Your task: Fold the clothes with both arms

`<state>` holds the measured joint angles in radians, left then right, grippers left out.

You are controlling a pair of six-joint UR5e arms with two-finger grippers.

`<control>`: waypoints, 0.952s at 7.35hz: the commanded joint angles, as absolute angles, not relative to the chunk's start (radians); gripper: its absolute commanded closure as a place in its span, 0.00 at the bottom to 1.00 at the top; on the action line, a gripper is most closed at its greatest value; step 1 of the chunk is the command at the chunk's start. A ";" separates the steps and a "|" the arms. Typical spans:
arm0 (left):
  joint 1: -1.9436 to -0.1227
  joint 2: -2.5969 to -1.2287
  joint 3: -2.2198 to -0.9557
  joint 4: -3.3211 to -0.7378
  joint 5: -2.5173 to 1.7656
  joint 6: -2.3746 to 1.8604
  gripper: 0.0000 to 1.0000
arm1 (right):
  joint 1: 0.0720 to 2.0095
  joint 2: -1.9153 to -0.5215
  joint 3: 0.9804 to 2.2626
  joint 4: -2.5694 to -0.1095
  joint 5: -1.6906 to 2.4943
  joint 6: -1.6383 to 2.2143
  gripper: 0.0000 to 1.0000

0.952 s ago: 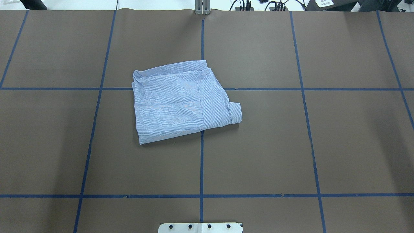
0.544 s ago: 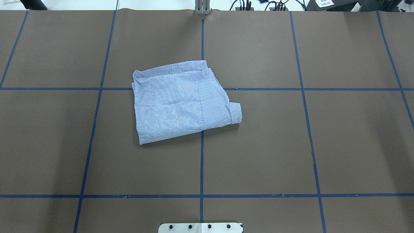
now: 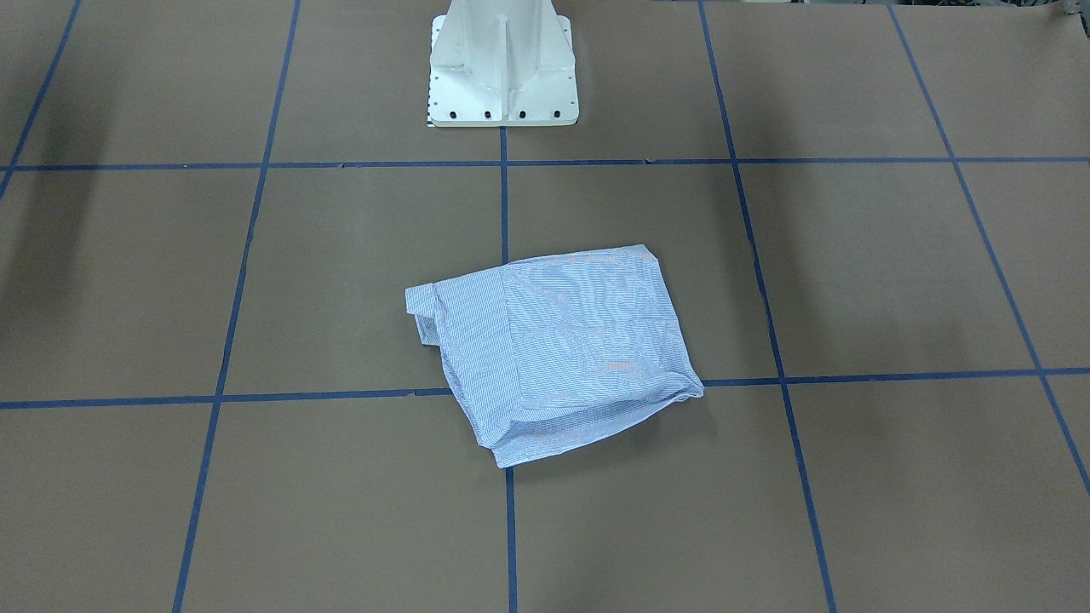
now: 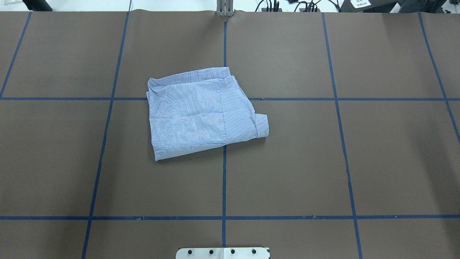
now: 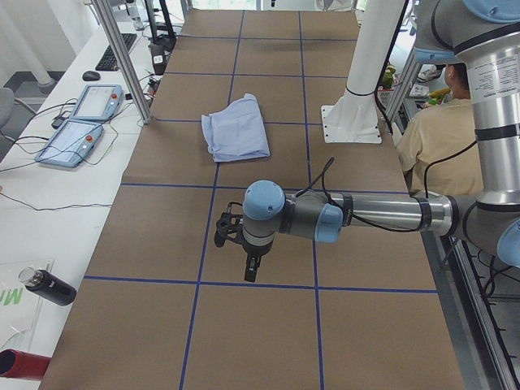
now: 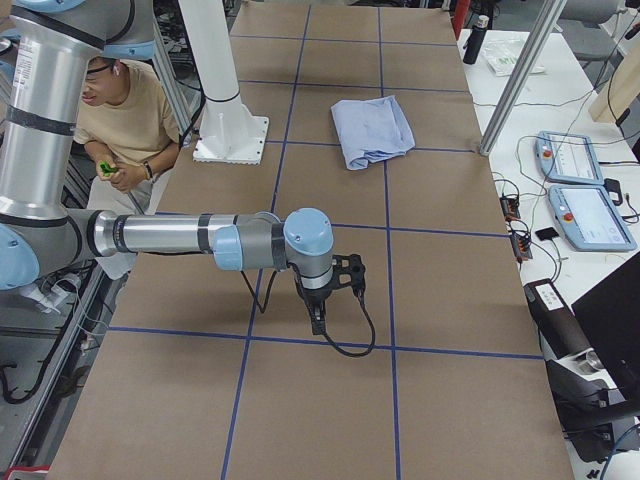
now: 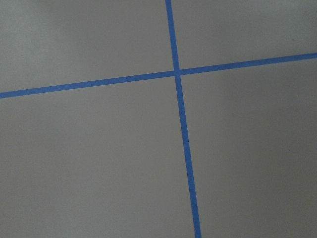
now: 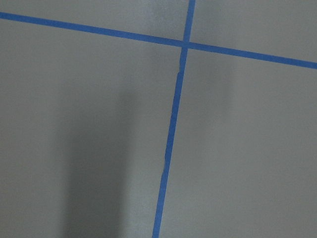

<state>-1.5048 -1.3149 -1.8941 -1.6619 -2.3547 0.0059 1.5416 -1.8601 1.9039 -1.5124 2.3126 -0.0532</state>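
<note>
**Inspector:** How far along was the work when you inspected it?

**Operator:** The shirt lay on the bench, folded into a compact, roughly square packet. No sleeve or collar was spread out. One cuff-like edge jutted from the side towards my right tool. I judged the folding done, or all but done. At most, that jutting edge and the slightly skewed corner on my own side might have wanted squaring.

**Inspector:** And your tools?

**Operator:** My left tool hung pointing down over bare bench, above the taped blue lines. It touched nothing, and no cloth hung from it. My right tool hung the same way at the opposite end of the bench, also clear of everything. Each tool showed in one side view only, so I could not tell how wide either stood. My two wrist views showed only bench and tape, with no fingers and no fabric.

**Inspector:** Where was the shirt in relation to them?

**Operator:** It lay between my two tools, well apart from both. In my judgement, any further tidying would have called for a fresh approach from either side.
</note>
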 commanded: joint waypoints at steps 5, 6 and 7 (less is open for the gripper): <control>-1.483 -1.325 -1.931 -1.522 -2.359 0.011 0.00 | 1.542 -1.873 1.908 -1.508 2.313 -0.052 0.00; -1.482 -1.331 -1.913 -1.526 -2.358 0.009 0.00 | 1.542 -1.873 1.913 -1.508 2.315 -0.052 0.00; -1.483 -1.333 -1.925 -1.532 -2.361 0.020 0.00 | 1.542 -1.873 1.922 -1.508 2.313 -0.052 0.00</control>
